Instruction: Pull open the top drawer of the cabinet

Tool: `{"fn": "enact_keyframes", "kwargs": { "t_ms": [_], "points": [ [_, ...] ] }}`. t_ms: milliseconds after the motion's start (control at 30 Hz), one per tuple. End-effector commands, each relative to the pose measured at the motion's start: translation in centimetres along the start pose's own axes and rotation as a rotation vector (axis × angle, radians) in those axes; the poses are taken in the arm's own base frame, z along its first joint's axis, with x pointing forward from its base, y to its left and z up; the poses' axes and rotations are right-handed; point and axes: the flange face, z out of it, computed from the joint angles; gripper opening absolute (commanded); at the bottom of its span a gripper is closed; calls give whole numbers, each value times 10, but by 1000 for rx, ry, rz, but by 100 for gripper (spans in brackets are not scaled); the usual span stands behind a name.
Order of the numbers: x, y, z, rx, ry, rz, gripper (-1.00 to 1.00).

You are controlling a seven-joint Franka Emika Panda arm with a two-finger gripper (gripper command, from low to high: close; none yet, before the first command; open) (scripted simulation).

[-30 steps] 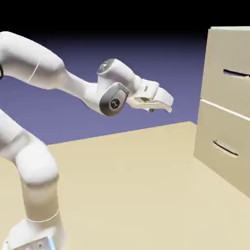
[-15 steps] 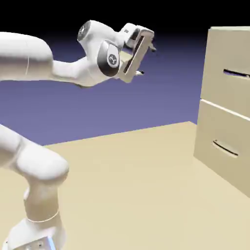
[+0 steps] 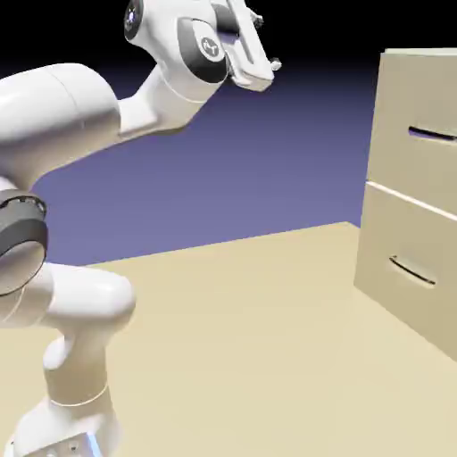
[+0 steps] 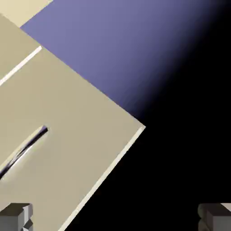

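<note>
The beige cabinet (image 3: 412, 192) stands at the right edge of the exterior view. Its top drawer (image 3: 418, 98) carries a thin dark handle (image 3: 431, 135), and the front sits flush with the cabinet. My gripper (image 3: 267, 41) is high at the top of that view, well left of the cabinet and above drawer height, touching nothing. In the hand view the cabinet appears rolled. The top drawer (image 4: 76, 113) fills the left half, with its handle (image 4: 22, 151) at lower left. The gripper (image 4: 115, 219) is open and holds nothing; both fingertips (image 4: 16, 216) show far apart.
The lower drawer (image 3: 406, 259) with its own handle (image 3: 411, 270) sits under the top one, shut. The tan table (image 3: 268, 339) spreads between the arm's base (image 3: 71, 402) and the cabinet. In the hand view a pale seam (image 4: 20, 65) divides the two fronts.
The arm has swung up from mid-height to the top of the exterior view. The hand turned over as it rose. The cabinet and both drawers have not moved.
</note>
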Motion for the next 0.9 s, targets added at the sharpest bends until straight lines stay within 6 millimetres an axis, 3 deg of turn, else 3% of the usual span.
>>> {"fn": "enact_keyframes", "kwargs": {
  "t_ms": [0, 233, 433, 633, 867],
  "points": [
    [-5, 3, 0, -15, -2, -53, 0],
    [-49, 18, 10, -99, -50, -405, 0],
    [-87, 17, 37, -128, -120, -689, 0],
    [-121, 2, 82, -108, -197, -968, 0],
    [-145, -33, 153, -28, -268, -1299, 0]
  ]
}}
